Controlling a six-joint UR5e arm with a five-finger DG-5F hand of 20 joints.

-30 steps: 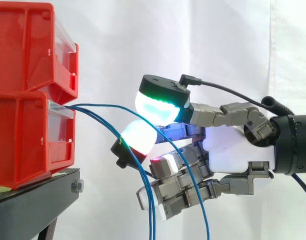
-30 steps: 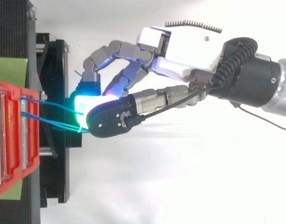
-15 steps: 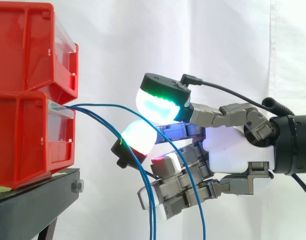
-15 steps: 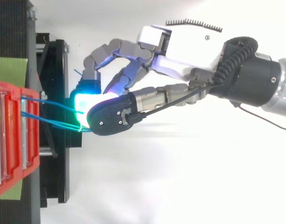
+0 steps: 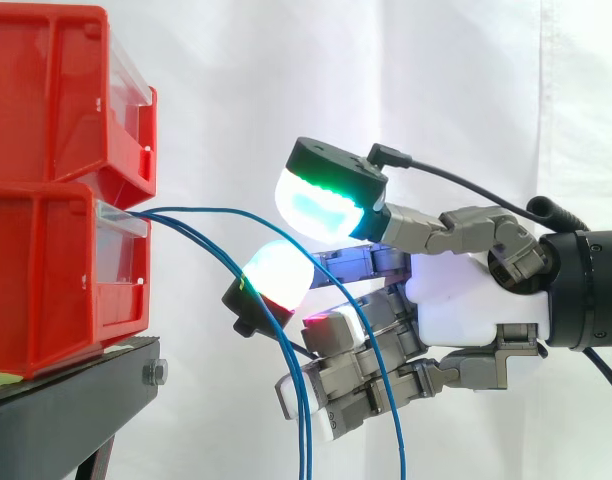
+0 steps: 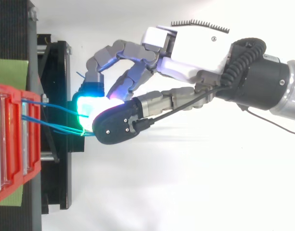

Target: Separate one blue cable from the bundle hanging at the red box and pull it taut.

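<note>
The hand (image 5: 456,300) reaches in from the right, level with the lower red box (image 5: 56,280), its palm well apart from the box front. One blue cable (image 5: 218,210) leaves that front, arcs out toward the hand, crosses it and drops in a slack loop on the palm side. Whether the hand grips this cable or the cable merely lies across it, I cannot tell; the crossing is too tight to read from the side, and from above it is hidden.

The rest of the bundle (image 5: 302,430) leaves the same box but falls sooner, hanging across the hand's fingertips, just beside the picked strand's upper run. So the strand looks parted from the others, but not yet taut.

The cable's free run lies along the line from box to hand. I judge the pull should go straight back along that line, away from the box.

Below the boxes sits the black stand (image 5: 76,400), clear of the hand. Behind the palm there is open room before the white curtain (image 5: 436,80).
</note>
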